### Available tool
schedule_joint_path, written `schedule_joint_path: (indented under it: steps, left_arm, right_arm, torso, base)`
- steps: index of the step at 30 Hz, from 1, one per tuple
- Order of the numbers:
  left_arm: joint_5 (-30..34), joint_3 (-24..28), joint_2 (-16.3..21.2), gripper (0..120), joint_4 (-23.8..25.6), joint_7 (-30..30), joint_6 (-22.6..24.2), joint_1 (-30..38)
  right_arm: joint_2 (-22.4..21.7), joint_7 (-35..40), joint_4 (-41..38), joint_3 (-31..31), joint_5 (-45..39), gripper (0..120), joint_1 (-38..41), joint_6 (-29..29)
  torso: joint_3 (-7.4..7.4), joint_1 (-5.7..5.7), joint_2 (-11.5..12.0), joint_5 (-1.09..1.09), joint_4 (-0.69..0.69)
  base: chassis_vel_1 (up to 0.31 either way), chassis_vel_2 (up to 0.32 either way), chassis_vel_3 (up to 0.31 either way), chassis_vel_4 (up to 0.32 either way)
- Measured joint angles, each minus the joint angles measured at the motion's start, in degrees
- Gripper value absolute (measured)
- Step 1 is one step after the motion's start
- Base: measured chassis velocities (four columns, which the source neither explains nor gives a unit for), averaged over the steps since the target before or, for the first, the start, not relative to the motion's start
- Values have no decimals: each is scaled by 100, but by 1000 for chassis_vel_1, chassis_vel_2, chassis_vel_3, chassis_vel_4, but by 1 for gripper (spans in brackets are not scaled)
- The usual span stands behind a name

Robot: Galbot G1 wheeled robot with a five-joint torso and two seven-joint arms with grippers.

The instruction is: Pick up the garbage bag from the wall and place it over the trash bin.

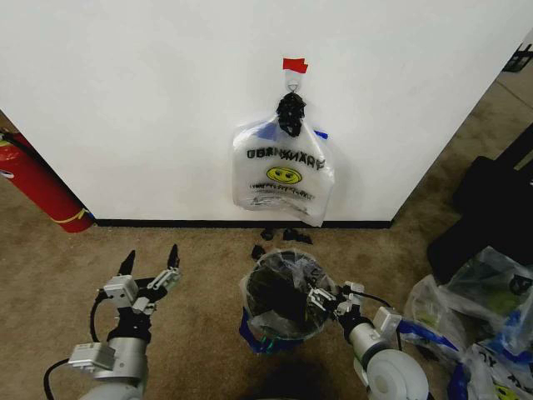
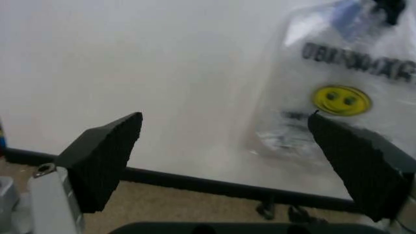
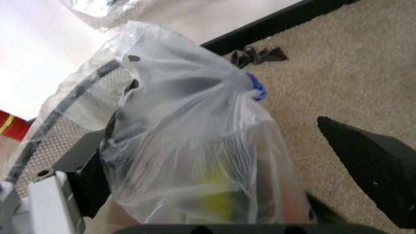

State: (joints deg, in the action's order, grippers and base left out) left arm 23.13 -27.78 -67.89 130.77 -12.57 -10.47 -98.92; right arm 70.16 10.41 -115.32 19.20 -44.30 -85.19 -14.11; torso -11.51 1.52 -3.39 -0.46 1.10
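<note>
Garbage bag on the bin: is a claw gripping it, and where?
Neither grips. Right gripper stands open astride loose plastic of the garbage bag; left gripper open, empty.

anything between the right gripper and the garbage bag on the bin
Nothing visible: the right gripper is at the garbage bag, open fingers either side of its plastic, which already drapes the trash bin.

Head camera high, facing wall (image 1: pixel 166 100); wrist cameras low, close; all share baseboard (image 1: pixel 208 223).

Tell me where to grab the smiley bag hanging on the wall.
Probably the smiley bag's gathered top, just under the hook, approached from the front: the film bunches there, while the body lies flat on the wall.
</note>
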Motion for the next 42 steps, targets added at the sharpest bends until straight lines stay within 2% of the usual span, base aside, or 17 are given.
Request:
schedule_joint_path:
  steps: [4, 9, 10, 12, 14, 18, 22, 23, 25, 27, 29, 30, 32, 36, 42]
  left_arm:
    - [-160, 276, 217, 100, 20, 30, 61, 41]
    - [-433, 988, 960, 100, 20, 54, 398, 476]
    - [-433, 988, 960, 100, 20, 54, 398, 476]
    - [-455, 1605, 1458, 100, -23, -7, 671, 967]
    - [-318, 2174, 1798, 100, -64, -92, 939, 1582]
    - [-71, 2748, 2107, 100, -161, -160, 1215, 2232]
    - [247, 3601, 2504, 100, -662, -141, 1538, 3724]
    - [314, 3744, 2534, 100, -785, -116, 1613, 4057]
    - [362, 3824, 2556, 100, -861, -92, 1666, 4236]
    - [433, 4221, 2616, 100, -1060, -2, 1795, 4734]
    - [441, 4753, 2664, 100, -1241, 126, 1882, 5208]
    - [431, 5012, 2669, 100, -1324, 186, 1903, 5389]
    - [412, 5173, 2663, 100, -1381, 227, 1913, 5504]
    - [297, 5855, 2372, 100, -1721, 314, 1934, 6096]
    - [214, 6395, 2107, 100, -2170, 338, 1961, 6768]
  right_arm:
    - [-43, -51, -2, 42, 199, 100, -88, 112]
    - [-75, -50, -35, 113, 262, 100, -145, 261]
    - [-75, -50, -35, 113, 262, 100, -145, 261]
    - [-48, 63, -53, 141, 9, 100, -140, 282]
    - [18, 216, -65, 201, -339, 100, -117, 236]
    - [73, 285, -51, 263, -447, 100, -123, 185]
    - [38, 74, 77, 268, 169, 100, -201, 354]
    - [32, 55, 98, 244, 223, 100, -179, 372]
    - [22, 54, 118, 194, 243, 100, -138, 373]
    - [-5, 50, 150, 121, 266, 100, -56, 373]
    - [-33, 50, 157, 117, 268, 100, -58, 372]
    - [-39, 50, 162, 130, 269, 100, -63, 372]
    - [-44, 51, 169, 143, 270, 100, -72, 372]
    - [-49, 51, 184, 168, 321, 100, -109, 370]
    - [-55, 51, 148, 176, 334, 100, -145, 368]
  torso:
    - [0, 0, 0, 0, 0]
    - [0, 0, 0, -1, 0]
    - [0, 0, 0, -1, 0]
    - [-1, 0, 0, 0, -2]
    - [0, 0, 0, -3, 3]
    - [-1, 1, 0, 1, 1]
    - [-1, 1, 0, -2, 1]
    - [-1, 1, 0, -2, 5]
    - [-2, 1, 1, -1, 5]
    - [-1, 1, 0, 3, -4]
    - [-1, 1, 1, -3, 0]
    - [-1, 1, 0, 2, 1]
    - [-1, 1, 0, 2, 0]
    - [-1, 1, 1, -1, -1]
    - [0, 1, 0, 0, 2]
  base:
    - [0, 0, 0, 0]
    - [0, 0, 0, 0]
    - [0, 0, 0, 0]
    - [0, 0, 0, 0]
    - [0, 0, 0, 0]
    - [0, 0, 0, 0]
    - [0, 0, 0, 0]
    - [0, 0, 0, 0]
    - [0, 0, 0, 0]
    - [0, 0, 0, 0]
    - [0, 0, 0, 0]
    - [0, 0, 0, 0]
    - [0, 0, 0, 0]
    - [0, 0, 0, 0]
    - [0, 0, 0, 0]
